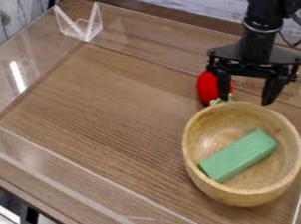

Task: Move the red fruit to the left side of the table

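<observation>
The red fruit (208, 84), a small toy strawberry with a green top, lies on the table (113, 108) at the right, just behind the wooden bowl. My gripper (251, 92) points straight down and is open, with its fingertips low over the tabletop. The fruit sits just left of the left finger (226, 85), outside the jaws, and whether they touch I cannot tell. Nothing is between the fingers.
A wooden bowl (287, 131) holding a green rectangular block (238, 158) stands at the front right, close under the gripper. Low clear acrylic walls (15, 69) edge the table, and a clear folded stand (78, 23) sits at the back left.
</observation>
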Available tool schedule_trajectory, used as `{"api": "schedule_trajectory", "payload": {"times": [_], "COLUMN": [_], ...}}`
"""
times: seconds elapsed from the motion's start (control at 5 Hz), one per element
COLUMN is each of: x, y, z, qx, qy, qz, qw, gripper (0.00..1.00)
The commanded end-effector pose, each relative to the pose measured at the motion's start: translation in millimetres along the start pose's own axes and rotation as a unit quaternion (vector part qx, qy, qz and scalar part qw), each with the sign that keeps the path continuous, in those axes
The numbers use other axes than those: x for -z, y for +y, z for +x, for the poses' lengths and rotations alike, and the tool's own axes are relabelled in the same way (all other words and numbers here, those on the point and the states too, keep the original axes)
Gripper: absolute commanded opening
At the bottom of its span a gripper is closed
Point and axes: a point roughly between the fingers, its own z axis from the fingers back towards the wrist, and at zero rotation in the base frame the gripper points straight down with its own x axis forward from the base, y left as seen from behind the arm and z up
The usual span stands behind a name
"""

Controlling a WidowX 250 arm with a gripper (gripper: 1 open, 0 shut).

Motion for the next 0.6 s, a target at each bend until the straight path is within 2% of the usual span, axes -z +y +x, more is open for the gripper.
{"api": "schedule_trajectory", "payload": {"times": [0.0,0.2,0.4], "x": [-9.6,-7.2,-9.8], "y": [-2.2,10.1,21.5], "z": [7.9,10.1,11.9], "qx": [0.013,-0.016,-0.042], "qy": [-0.026,-0.03,-0.034], "qz": [-0.01,-0.005,-0.005], "qw": [0.9995,0.9994,0.9985], "gripper": [1.0,1.0,0.0]}}
